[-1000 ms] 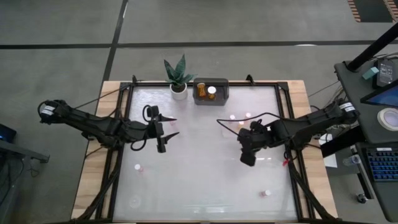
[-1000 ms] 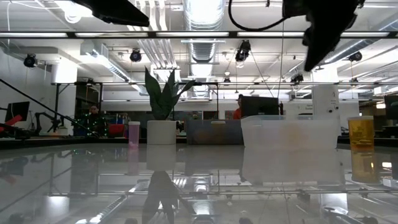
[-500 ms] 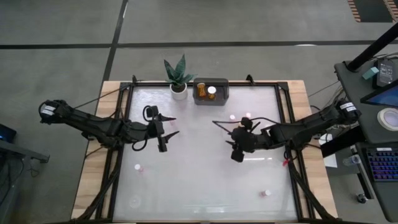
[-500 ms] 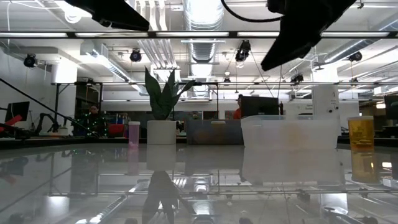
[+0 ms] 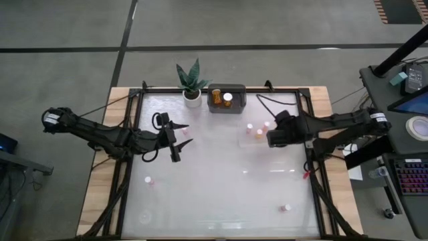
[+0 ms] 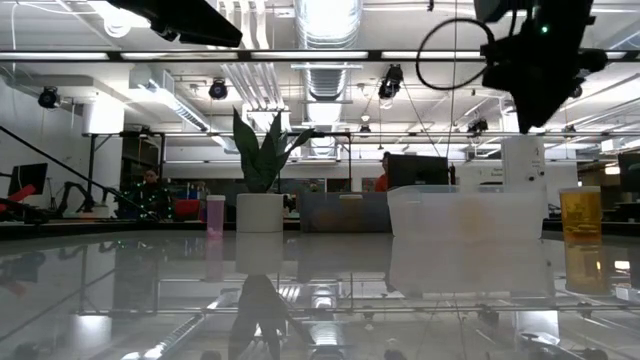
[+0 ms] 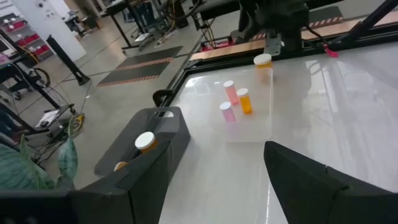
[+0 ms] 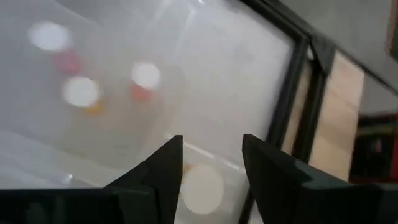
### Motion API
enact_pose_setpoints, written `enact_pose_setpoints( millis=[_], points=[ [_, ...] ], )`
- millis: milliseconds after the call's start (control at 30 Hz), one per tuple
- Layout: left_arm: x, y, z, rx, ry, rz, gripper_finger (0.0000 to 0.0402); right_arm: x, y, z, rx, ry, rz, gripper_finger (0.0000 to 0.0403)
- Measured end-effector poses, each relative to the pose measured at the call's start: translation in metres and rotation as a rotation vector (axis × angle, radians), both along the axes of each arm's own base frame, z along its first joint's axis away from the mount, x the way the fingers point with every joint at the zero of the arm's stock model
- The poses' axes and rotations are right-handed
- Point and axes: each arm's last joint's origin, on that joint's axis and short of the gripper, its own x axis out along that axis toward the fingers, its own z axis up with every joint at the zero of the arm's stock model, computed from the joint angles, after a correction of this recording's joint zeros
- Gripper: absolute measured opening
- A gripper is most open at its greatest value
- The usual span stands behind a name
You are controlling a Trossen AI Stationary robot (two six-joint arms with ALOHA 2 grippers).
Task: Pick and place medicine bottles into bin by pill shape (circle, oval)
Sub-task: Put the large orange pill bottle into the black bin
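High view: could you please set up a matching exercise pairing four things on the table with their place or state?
Things:
1. potted plant
2. dark bin
3. left end effector
4. clear tray

Descriptions:
A. holds two bottles
B. open, above the left half of the table
C. green leaves in a white pot, next to the bin
D. holds three small bottles

Pairs: 1-C, 2-A, 3-B, 4-D

Glossy white table (image 5: 214, 194): dark bin (image 5: 227, 99), plant pot (image 5: 192, 99), clear tray (image 5: 257, 134), scattered medicine bottles (image 5: 285, 208).
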Motion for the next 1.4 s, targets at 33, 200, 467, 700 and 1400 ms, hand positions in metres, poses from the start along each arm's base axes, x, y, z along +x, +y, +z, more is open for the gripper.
enact_pose_setpoints(
  millis=[33,200,467,700,1400],
  points=[
    [0.000,0.000,0.000,0.000,0.000,0.000,0.0240,-0.001,-0.001,-0.003,0.014,0.006,-0.016,0.0164],
    [0.000,0.000,0.000,0.001,0.002,0.000,0.0240,-0.003,-0.001,-0.015,0.043,-0.007,-0.053,0.0204],
    [0.000,0.000,-0.001,0.002,0.005,0.000,0.0240,-0.013,0.000,-0.028,0.017,-0.060,-0.207,0.0268],
    [0.000,0.000,-0.001,0.002,0.006,-0.001,0.0240,-0.022,0.005,-0.047,-0.010,-0.115,-0.360,0.0290],
    [0.000,0.000,-0.001,0.007,0.009,-0.002,0.0240,-0.028,0.012,-0.070,-0.009,-0.166,-0.411,0.0294]
  ],
)
